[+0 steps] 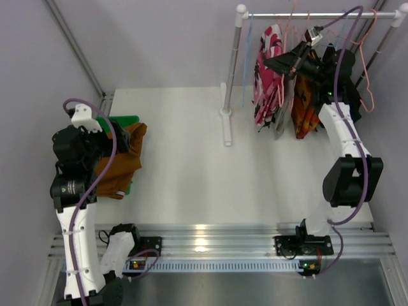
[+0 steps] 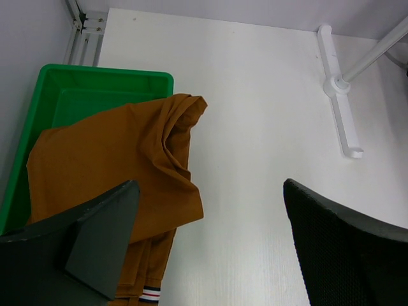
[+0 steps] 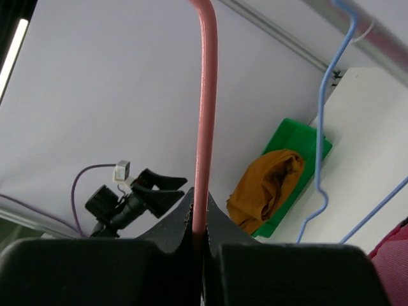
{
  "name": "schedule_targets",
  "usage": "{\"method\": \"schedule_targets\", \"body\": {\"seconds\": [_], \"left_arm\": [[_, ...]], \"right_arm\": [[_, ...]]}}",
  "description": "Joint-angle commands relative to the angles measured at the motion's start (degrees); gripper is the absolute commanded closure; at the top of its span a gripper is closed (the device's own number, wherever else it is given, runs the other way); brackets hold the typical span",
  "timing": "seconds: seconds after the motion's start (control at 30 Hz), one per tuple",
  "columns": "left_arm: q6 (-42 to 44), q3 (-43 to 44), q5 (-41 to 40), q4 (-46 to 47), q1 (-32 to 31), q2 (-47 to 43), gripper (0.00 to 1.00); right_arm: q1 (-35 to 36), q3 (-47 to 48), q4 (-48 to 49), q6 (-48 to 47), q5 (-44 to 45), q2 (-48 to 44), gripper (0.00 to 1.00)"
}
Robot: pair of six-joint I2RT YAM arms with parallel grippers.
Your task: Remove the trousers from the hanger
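Note:
The rust-brown trousers (image 1: 121,159) lie half in a green tray (image 1: 131,119) and spill over its right edge onto the table; they also show in the left wrist view (image 2: 121,166) and the right wrist view (image 3: 264,188). My left gripper (image 1: 120,137) hovers over them, open and empty (image 2: 210,236). The floral trousers (image 1: 266,80) and the light grey trousers (image 1: 281,115) hang on the rack. My right gripper (image 1: 271,64) is up at the hangers, shut on a pink hanger wire (image 3: 204,115).
An orange-patterned garment (image 1: 305,108) hangs right of the grey one. The white rack has a top rail (image 1: 306,14), a post (image 1: 231,64) and a foot (image 2: 338,95). A blue hanger (image 3: 322,159) and empty pink hangers (image 1: 366,64) hang there. Walls stand close on both sides.

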Motion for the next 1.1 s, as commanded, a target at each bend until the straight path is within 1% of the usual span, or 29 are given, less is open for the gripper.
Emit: {"method": "schedule_targets", "body": {"seconds": [0.0, 0.07, 0.1, 0.23, 0.27, 0.3, 0.37, 0.4, 0.47, 0.5, 0.57, 0.63, 0.67, 0.8, 0.87, 1.0, 1.07], "left_arm": [[0.3, 1.6, 0.6, 0.2, 0.1, -0.9, 0.01], [0.5, 1.1, 2.4, 0.3, 0.1, -1.9, 0.01], [0.6, 0.8, 3.0, 0.5, 0.1, -2.5, 0.01], [1.3, -0.4, 6.3, 0.9, 0.2, -4.7, 0.01], [1.3, -0.5, 6.8, 0.9, 0.2, -4.9, 0.01], [1.3, -0.7, 7.0, 0.9, 0.2, -5.2, 0.01], [1.0, -1.2, 7.6, 1.0, 0.1, -6.2, 0.01], [0.8, -1.5, 7.7, 1.2, 0.1, -6.7, 0.01], [0.5, -2.3, 7.8, 1.4, 0.2, -7.7, 0.01], [0.4, -2.5, 7.9, 1.3, 0.1, -8.0, 0.01], [0.1, -3.4, 8.2, 1.4, 0.1, -8.6, 0.01], [-0.1, -3.9, 8.2, 1.2, 0.1, -9.2, 0.01], [-0.3, -4.1, 8.4, 1.2, 0.2, -9.4, 0.01], [-1.1, -5.3, 8.9, 1.2, 0.2, -10.5, 0.01], [-1.9, -6.6, 9.1, 1.6, 0.2, -11.5, 0.01], [-3.1, -7.3, 9.3, 2.4, 0.1, -12.8, 0.01], [-3.4, -7.2, 9.6, 2.5, 0.2, -13.0, 0.01]], "right_arm": [[-0.4, -4.6, 16.0, 0.7, -1.8, -10.5, 1.0], [-0.4, -8.2, 17.7, 1.6, -2.7, -14.3, 1.0], [-0.4, -11.9, 18.0, 2.3, -3.6, -15.7, 1.0], [-0.4, -21.7, 22.7, 5.3, -5.8, -24.5, 1.0], [-0.4, -24.9, 23.0, 6.2, -6.0, -25.9, 1.0], [-0.4, -26.3, 23.4, 6.5, -6.8, -29.0, 1.0], [-0.3, -29.3, 24.4, 7.8, -7.5, -32.4, 1.0], [-0.4, -32.1, 24.4, 8.7, -8.5, -36.0, 1.0], [-0.3, -35.8, 24.1, 9.0, -9.4, -39.8, 1.0], [-0.3, -36.7, 23.1, 8.7, -10.7, -43.2, 1.0], [-0.4, -38.6, 18.6, 7.9, -11.8, -46.7, 1.0], [-0.3, -39.6, 16.8, 8.9, -13.2, -51.0, 1.0], [-0.3, -40.3, 14.6, 7.8, -13.8, -54.1, 1.0], [0.6, -41.8, 4.8, 3.4, -15.0, -60.9, 1.0], [2.9, -42.2, -1.4, 0.3, -15.2, -64.6, 1.0], [5.4, -41.7, -9.5, -3.2, -14.5, -68.3, 1.0], [6.2, -40.6, -11.1, -4.7, -13.3, -68.5, 1.0]]}}
